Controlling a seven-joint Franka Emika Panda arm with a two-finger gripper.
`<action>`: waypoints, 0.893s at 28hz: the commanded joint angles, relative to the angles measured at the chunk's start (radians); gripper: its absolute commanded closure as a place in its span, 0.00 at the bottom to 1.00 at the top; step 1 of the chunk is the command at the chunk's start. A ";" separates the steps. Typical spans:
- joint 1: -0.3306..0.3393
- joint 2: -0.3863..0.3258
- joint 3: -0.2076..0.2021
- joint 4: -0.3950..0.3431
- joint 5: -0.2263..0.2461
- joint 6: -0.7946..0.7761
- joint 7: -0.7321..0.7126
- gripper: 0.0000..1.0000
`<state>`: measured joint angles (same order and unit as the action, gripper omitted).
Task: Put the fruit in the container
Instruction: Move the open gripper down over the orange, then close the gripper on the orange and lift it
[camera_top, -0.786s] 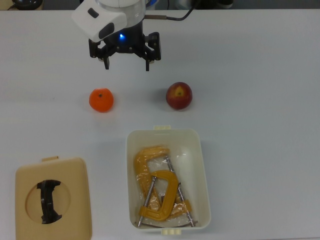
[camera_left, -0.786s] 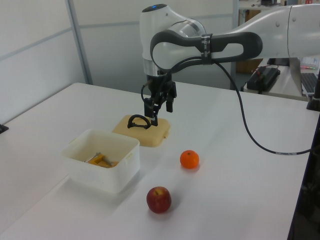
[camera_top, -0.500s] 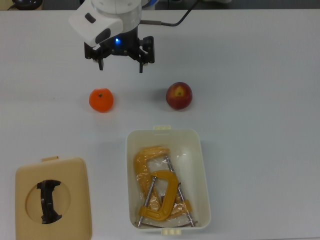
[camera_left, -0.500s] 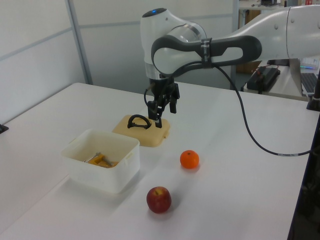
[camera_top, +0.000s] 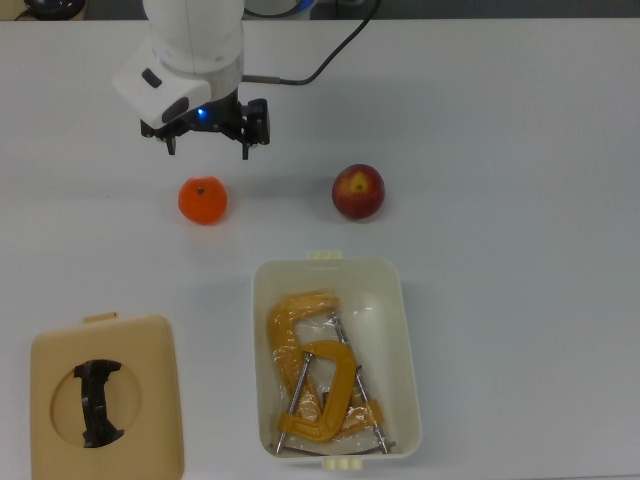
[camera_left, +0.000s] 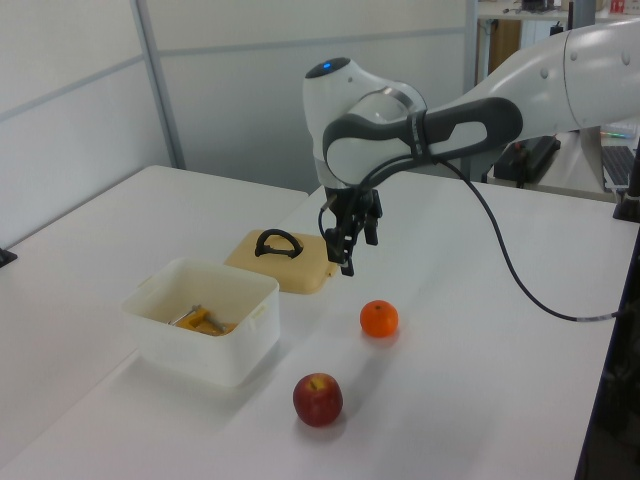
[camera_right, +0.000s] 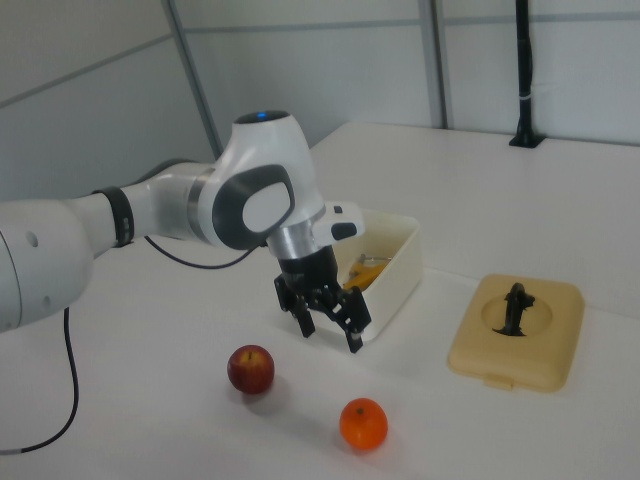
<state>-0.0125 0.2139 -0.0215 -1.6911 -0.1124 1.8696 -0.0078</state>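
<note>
The gripper (camera_top: 207, 145), wide open and holding nothing, is shifting toward the top view's left, now still well above the table and just short of the mandarin (camera_top: 203, 200). The apple (camera_top: 358, 191) is sitting untouched on the tabletop (camera_top: 520, 200), beside the container (camera_top: 407, 350); a mandarin pickup looks likely.

A wide white bench (camera_left: 90, 250) fills the scene under even, soft light. Pale grey wall panels (camera_left: 70, 110) with thin metal uprights (camera_left: 158, 85) close off the far side in the left view and the right view. At the left view's far right stands another desk (camera_left: 590, 165).
</note>
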 joint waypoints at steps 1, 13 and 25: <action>0.008 -0.048 -0.028 -0.162 -0.042 0.137 -0.029 0.00; 0.009 -0.031 -0.041 -0.301 -0.107 0.308 -0.018 0.00; 0.011 0.028 -0.057 -0.349 -0.173 0.427 0.028 0.00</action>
<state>-0.0126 0.2304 -0.0634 -2.0193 -0.2498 2.2419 -0.0113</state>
